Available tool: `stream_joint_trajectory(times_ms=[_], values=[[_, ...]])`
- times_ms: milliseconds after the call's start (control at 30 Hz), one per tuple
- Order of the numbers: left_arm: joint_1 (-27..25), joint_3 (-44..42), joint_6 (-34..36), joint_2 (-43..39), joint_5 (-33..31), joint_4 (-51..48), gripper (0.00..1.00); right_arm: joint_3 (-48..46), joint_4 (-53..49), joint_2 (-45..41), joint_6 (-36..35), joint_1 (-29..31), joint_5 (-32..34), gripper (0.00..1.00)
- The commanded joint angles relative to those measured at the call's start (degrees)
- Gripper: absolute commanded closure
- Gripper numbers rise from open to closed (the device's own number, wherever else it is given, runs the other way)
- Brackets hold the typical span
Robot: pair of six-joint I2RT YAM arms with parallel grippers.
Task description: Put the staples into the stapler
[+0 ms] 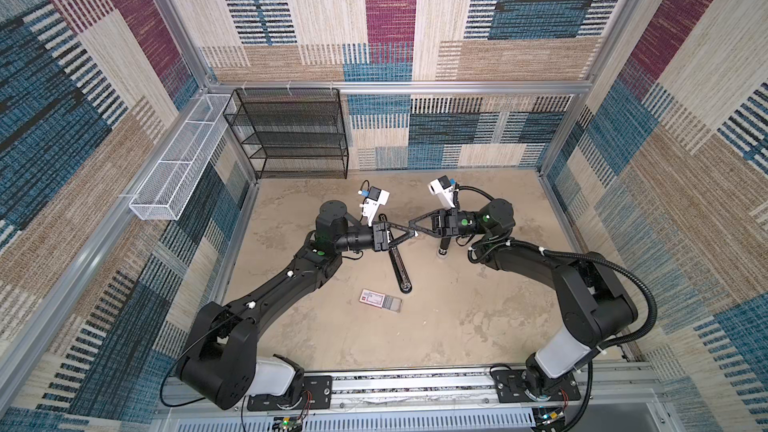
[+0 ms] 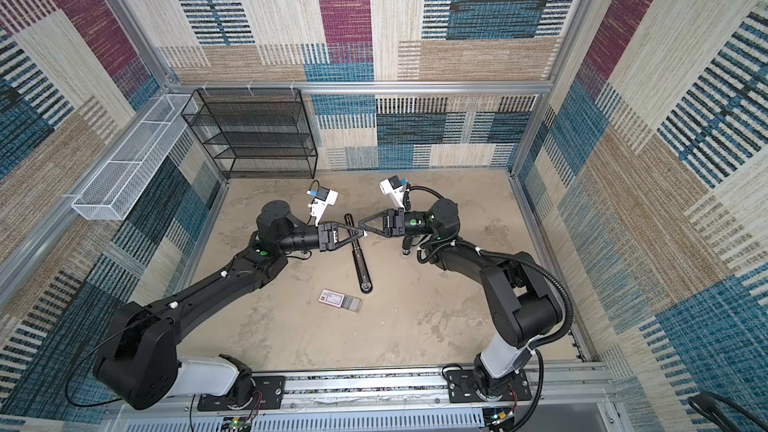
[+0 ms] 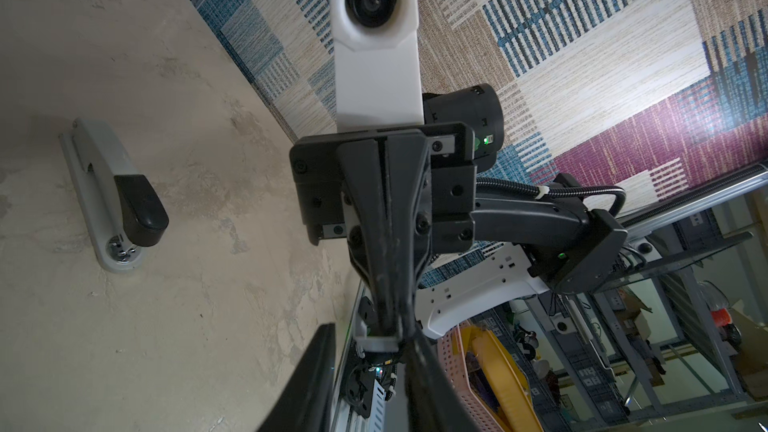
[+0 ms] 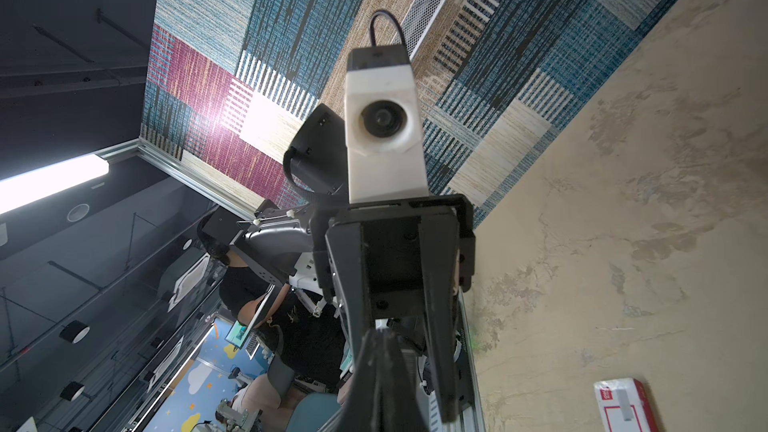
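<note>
The 2 grippers are meeting tip to tip above the table (image 1: 457, 326). The right gripper (image 1: 411, 224) is pinching fully together, while the left gripper (image 1: 414, 234) is keeping its fingers (image 3: 316, 367) narrowly apart, grip unclear. A strip of staples is in the right gripper's tips, and the white staples box (image 1: 373, 297) is lying on the table, well apart from both.

Beige table (image 1: 457, 326) bears stapler (image 3: 97, 164) and staples box (image 1: 380, 300).

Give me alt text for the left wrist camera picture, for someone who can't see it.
The right gripper, jaws shut, points straight at the camera, its white wrist camera mounted on it. A grey stapler with a black handle sits on the beige table, with patterned walls beyond.
</note>
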Motion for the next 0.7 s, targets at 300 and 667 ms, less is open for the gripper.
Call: stream_joint_trajectory(times_ms=[300,667], values=[[0.02,0.42,-2.28,1.18,0.34,5.01,0.76,-0.93,4.02,-0.39,1.64,0.20,-0.15,1.00],[-0.07,0.33,-2.07,1.14,1.10,4.47,0.85,-0.40,4.92,-0.36,2.44,0.14,1.27,1.00]])
